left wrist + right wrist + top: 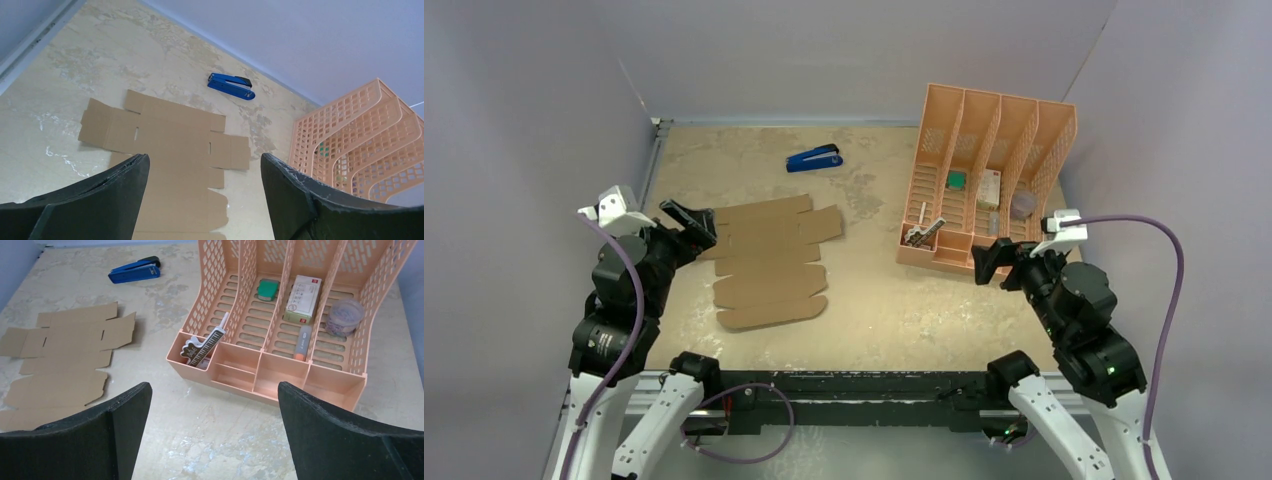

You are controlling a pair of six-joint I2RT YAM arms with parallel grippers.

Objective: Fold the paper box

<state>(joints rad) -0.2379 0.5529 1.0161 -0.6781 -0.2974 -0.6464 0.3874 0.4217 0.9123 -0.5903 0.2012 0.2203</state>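
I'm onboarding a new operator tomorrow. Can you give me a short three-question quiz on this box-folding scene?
1. True or false: the paper box is already folded into shape.
2. The left gripper and right gripper are: A both open; B both shut; C one open, one shut.
3. What blue tool lies beyond the cardboard, farther from the arms?
Key: 1 false, it lies as a flat sheet. 2 A. 3 a blue stapler.

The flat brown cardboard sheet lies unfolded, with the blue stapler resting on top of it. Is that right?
No. The flat brown cardboard sheet lies unfolded, but the blue stapler rests on the table beyond it, not touching; the top external view shows this.
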